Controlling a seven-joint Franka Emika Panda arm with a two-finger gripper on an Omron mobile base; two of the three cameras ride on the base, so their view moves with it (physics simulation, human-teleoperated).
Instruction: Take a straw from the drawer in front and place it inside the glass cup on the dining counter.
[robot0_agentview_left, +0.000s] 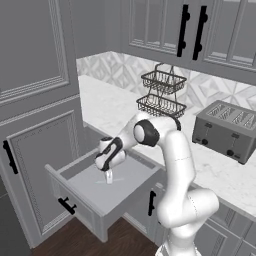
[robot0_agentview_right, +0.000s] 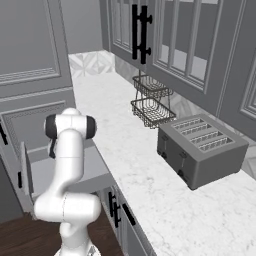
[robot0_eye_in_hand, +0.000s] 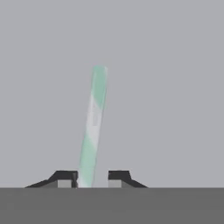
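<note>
1. One wide grey drawer (robot0_agentview_left: 100, 192) is seen pulled open below the marble worktop (robot0_agentview_left: 115, 112); its plain light-grey floor is lit evenly, and a short black bar handle is carried on its panelled front.
2. Down into that drawer the gripper (robot0_agentview_left: 108, 178) is lowered, its tips close to the floor.
3. Between the two dark fingertips (robot0_eye_in_hand: 65, 178) in the hand view, the straw (robot0_eye_in_hand: 92, 127) is seen lying on the drawer floor, pale with green and whitish bands. It is touched by the left tip, while a gap is left to the right tip, so the jaws are narrowed but not yet clamped on it.
4. Tall grey panelled cabinet doors (robot0_agentview_left: 35, 100) are ranged to the left of the drawer.
5. On the worktop, a two-tier wire basket (robot0_agentview_left: 161, 92) is set against the patterned tile wall, and a grey four-slot toaster (robot0_agentview_right: 200, 147) is placed close beside it.
6. Upper cabinets with long black handles (robot0_agentview_left: 192, 32) are hung above; dark wood flooring (robot0_agentview_left: 75, 242) is laid below.
</note>
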